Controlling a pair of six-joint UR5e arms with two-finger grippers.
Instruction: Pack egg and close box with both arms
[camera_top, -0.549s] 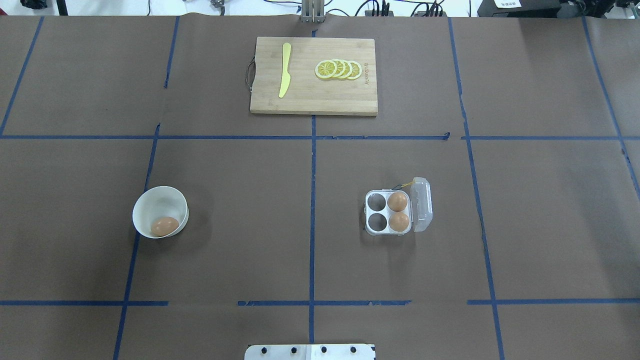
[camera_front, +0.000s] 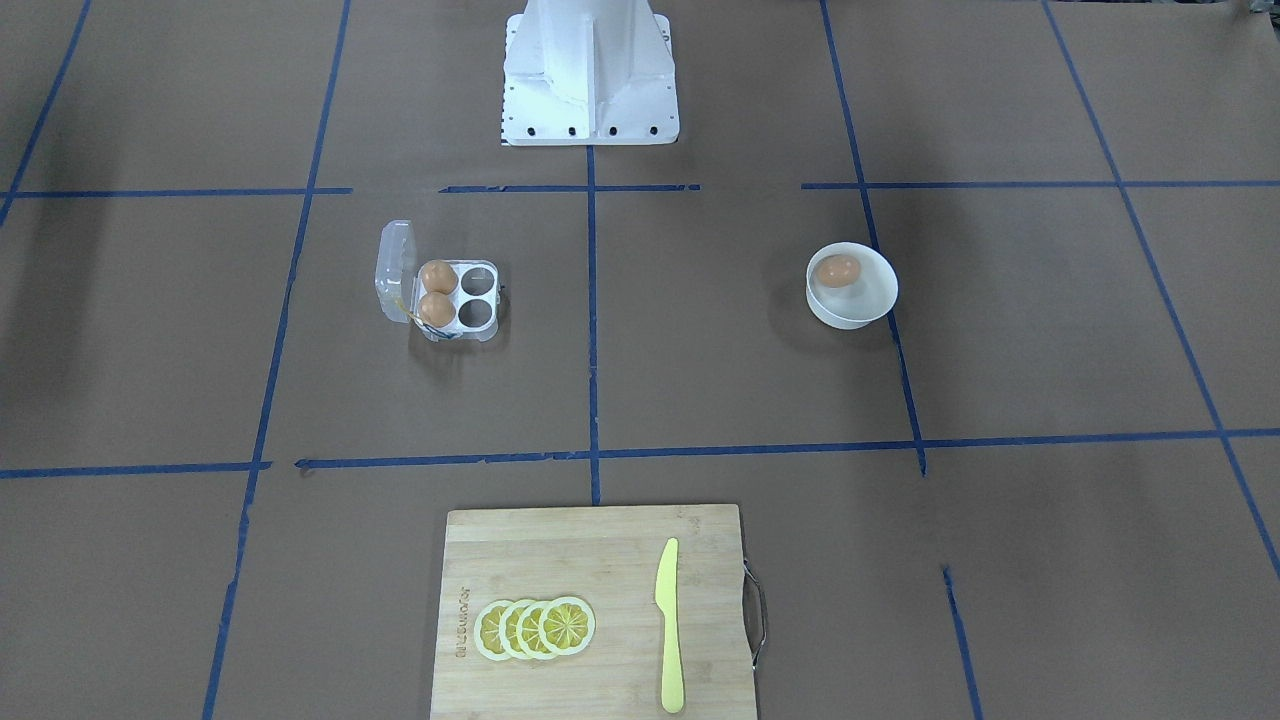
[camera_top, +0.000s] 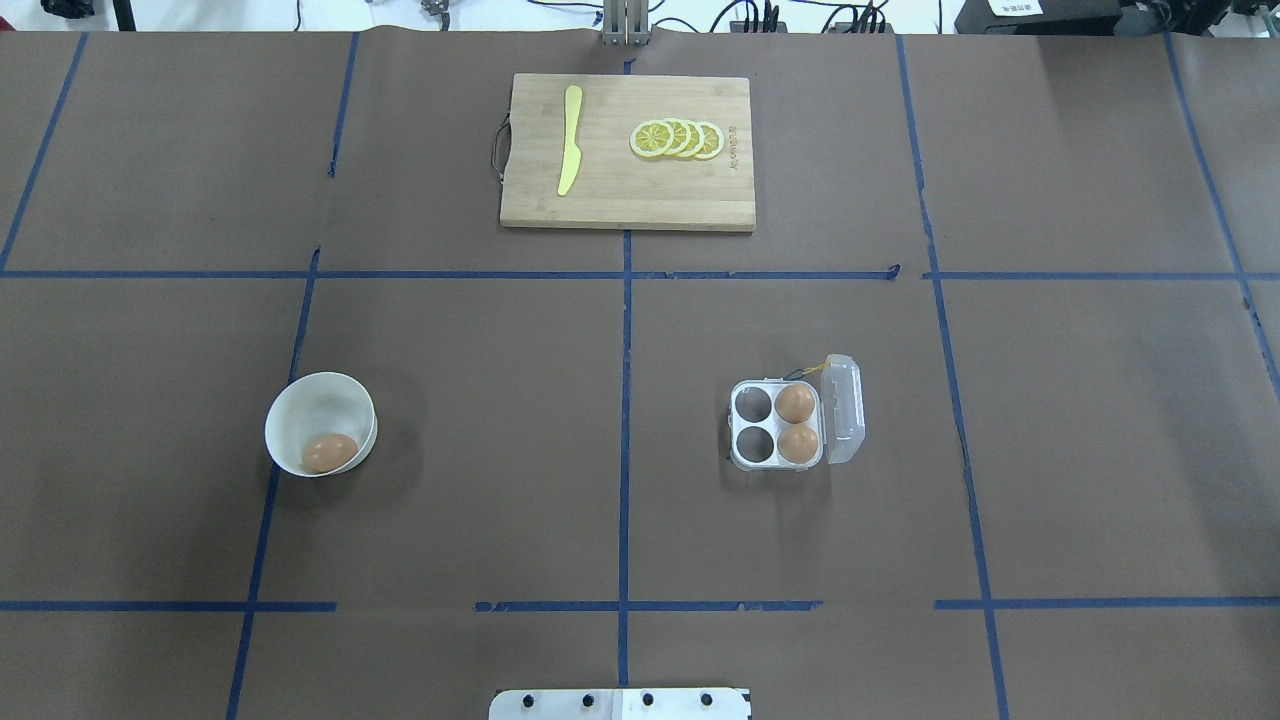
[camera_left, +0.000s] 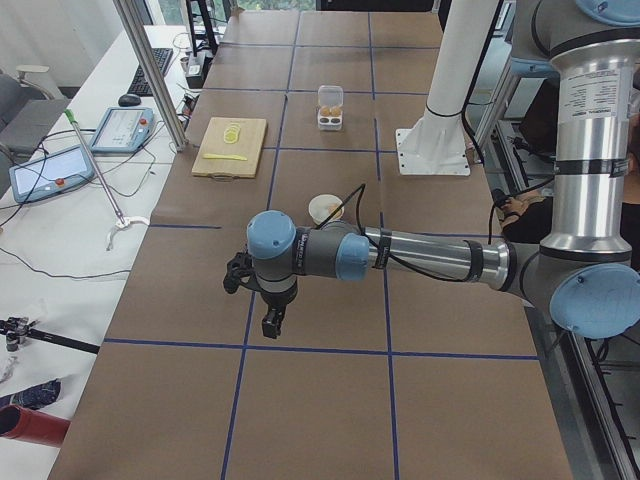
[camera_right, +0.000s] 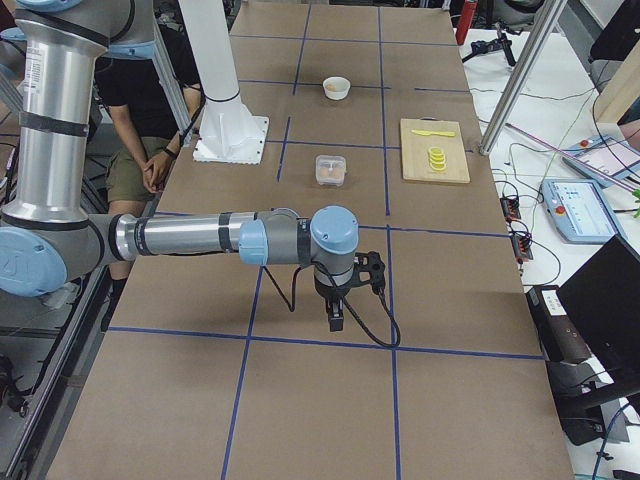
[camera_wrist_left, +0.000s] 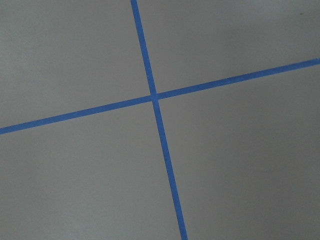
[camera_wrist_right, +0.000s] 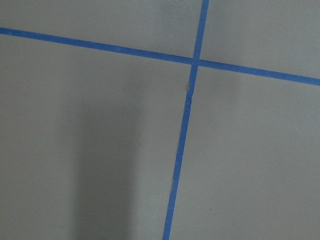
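Egg (camera_top: 329, 452), the one not yet packed, lies on its side in the bottom of the white bowl (camera_top: 312, 400) on the robot's left half of the table, well apart from the box (camera_top: 752, 424) on the right half. That split suits a two-armed job: the left arm (camera_left: 420, 255) is the natural one to fetch, and the right arm (camera_right: 200, 237) is nearer the box. The box's clear lid (camera_top: 843, 410) stands open on the side away from the bowl, with a bit of yellow string (camera_top: 812, 368) at its far corner. Two other eggs (camera_top: 796, 403) fill the cells next to the hinge. The two empty cells (camera_top: 752, 444) face the bowl, so an egg coming from the left should reach one without crossing the lid. Neither arm has begun. The left gripper (camera_left: 270, 312) and the right gripper (camera_right: 337, 315) each hang pointing down over bare brown paper near the table's ends, and both wrist views show only crossing blue tape. They appear only in the side views, so I cannot tell how far apart their fingers are, though all three eggs are accounted for on the table. At the far edge a cutting board (camera_top: 620, 195) with a yellow knife (camera_top: 569, 140) and lemon slices (camera_top: 678, 138) looks unrelated to the packing.
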